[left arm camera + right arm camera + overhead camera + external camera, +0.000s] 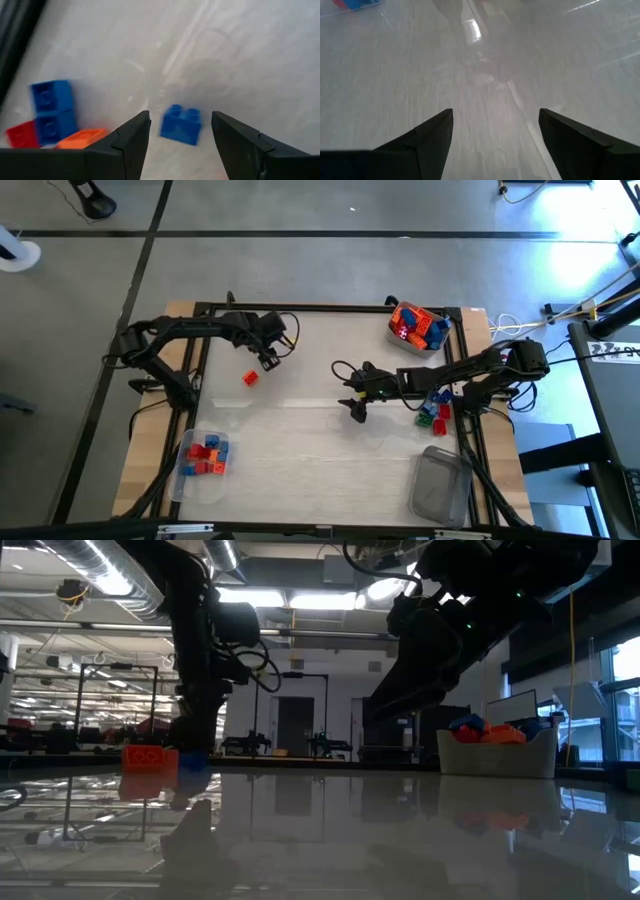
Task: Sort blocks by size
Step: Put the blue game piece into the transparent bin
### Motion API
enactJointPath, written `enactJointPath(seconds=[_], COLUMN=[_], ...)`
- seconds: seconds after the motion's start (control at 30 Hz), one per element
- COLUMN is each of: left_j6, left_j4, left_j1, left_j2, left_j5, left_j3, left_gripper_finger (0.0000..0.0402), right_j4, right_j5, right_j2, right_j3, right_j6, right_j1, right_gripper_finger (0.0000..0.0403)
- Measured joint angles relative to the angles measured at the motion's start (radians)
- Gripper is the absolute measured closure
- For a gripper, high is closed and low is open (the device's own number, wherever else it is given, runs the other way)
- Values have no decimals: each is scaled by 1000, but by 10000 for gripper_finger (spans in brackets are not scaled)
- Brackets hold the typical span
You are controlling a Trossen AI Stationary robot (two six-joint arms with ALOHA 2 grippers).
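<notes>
The left gripper (180,135) stands with fingers spread and nothing grasped, a small blue block (181,124) lying apparently loose on the table (310,450) just ahead between its tips, while the right gripper (495,137), likewise spread wide, hangs empty over bare tabletop.

bare table (300,450) centre, red block (250,377) left, tubs (418,326) along the edges

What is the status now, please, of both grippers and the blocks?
Left gripper open, blue block between its fingers, not gripped. Right gripper open, empty, mid-table. Red block loose nearby. Nothing in the way.
</notes>
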Motion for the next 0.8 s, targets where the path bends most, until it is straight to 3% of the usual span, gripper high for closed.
enactJointPath(seconds=[0.37, 0.8], left_j6=[105, 157], left_j4=[-9, 169], left_j1=[33, 66], left_j2=[9, 10], left_j5=[40, 91], left_j3=[-28, -146], left_gripper_finger=[202, 202], right_j4=[-1, 0], right_j5=[0, 0], right_j2=[0, 0], right_j3=[0, 0], right_j6=[0, 0], right_j1=[0, 0], right_gripper_finger=[109, 109])
